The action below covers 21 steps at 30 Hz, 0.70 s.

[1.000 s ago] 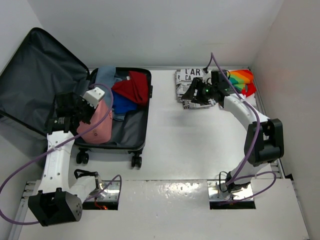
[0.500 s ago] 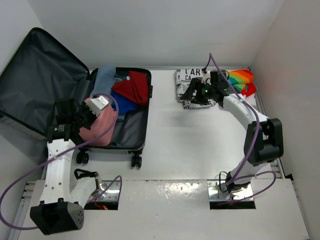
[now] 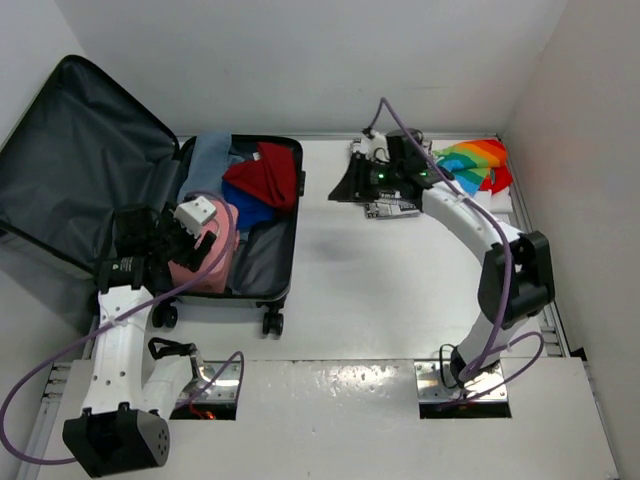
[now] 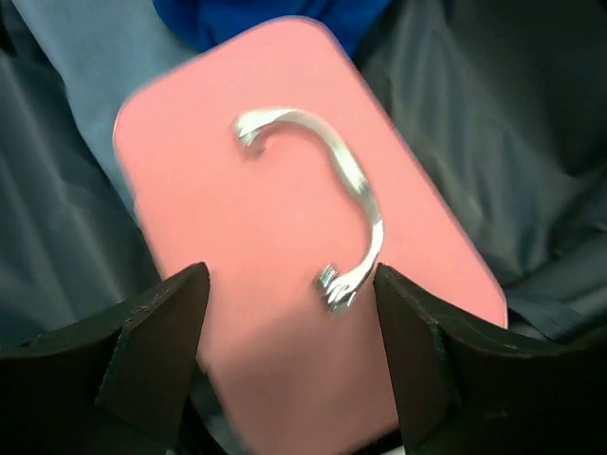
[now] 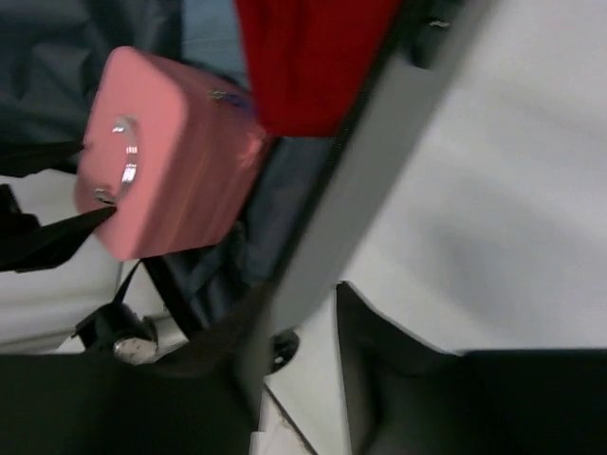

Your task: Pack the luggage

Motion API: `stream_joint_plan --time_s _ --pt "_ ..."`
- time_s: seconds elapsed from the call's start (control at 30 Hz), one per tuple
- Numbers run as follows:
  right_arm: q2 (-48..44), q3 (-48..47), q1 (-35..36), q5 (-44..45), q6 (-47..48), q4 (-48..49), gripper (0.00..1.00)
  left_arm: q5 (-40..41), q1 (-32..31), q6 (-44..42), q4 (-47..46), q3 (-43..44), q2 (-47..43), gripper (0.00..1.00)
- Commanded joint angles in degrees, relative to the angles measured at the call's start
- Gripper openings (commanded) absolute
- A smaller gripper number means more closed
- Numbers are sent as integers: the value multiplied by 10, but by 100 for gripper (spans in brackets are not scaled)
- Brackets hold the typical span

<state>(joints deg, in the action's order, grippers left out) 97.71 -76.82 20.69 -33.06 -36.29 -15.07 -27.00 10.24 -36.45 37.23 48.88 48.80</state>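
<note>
Left wrist: left pincer [image 4: 289, 294] wide over pink case [image 4: 285, 190], near end hidden; right pincer [image 5: 299, 303] narrow, empty

A small pink case [image 4: 218, 199] fills the middle of the view, lying flat and turned at a slant, its rounded corners blurred at the edges. A curved silver metal handle [image 4: 356, 185] arches over its upper face, and nothing grips it. The left gripper [image 4: 289, 313] stands with its jaws wide apart; its two dark fingers [image 4: 156, 355] flank the handle's near end, one on each side. Whether they touch the pink face is unclear. The case rests inside the luggage [image 4: 503, 114], on creased black lining. A blue-grey garment [image 4: 95, 85] lies at upper left, partly under the case, and a bright blue cloth [image 4: 256, 19] shows at the top edge.
</note>
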Motion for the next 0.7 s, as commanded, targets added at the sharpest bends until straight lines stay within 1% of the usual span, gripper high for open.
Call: stream_joint_plan --time_s 0.0,0.03,0.07,0.1,0.17,0.2,0.23,0.27,0.3,0.33,0.4,0.47,0.53,0.6,0.67 --pt "26 -40 55 -8 -59 52 25 -4 11 78 50 30 -26 76" --pt "35 -50 85 17 -79 69 21 -4 11 101 50 64 -26 78" --pt "42 -56 95 26 -88 72 17 -4 11 125 50 64 -26 78" --pt "50 -62 105 37 -107 76 15 -4 18 169 56 101 -26 78" --pt "90 -89 130 48 -122 74 13 2 23 203 56 136 -20 78" --pt "99 -108 144 55 -143 72 12 2 23 231 56 160 -20 78" --pt "127 -132 155 55 -158 64 12 7 29 243 56 169 -20 78" --pt "153 -142 160 57 -168 56 8 20 29 253 62 176 -15 78" --pt "172 -164 172 88 -180 24 6 29 29 262 62 177 -15 78" --pt "188 -167 177 94 -197 20 4 37 29 267 62 183 -10 78" --pt "201 -170 192 120 -198 15 3 64 29 267 62 177 -10 76" --pt "215 -172 202 125 -199 16 3 85 29 272 62 161 1 75" --pt "231 -184 217 127 -208 16 3 101 29 289 50 146 8 70" --pt "248 -204 232 127 -214 12 3 147 29 306 40 135 16 65" --pt "265 -211 240 124 -221 21 3 168 40 319 18 118 21 64"
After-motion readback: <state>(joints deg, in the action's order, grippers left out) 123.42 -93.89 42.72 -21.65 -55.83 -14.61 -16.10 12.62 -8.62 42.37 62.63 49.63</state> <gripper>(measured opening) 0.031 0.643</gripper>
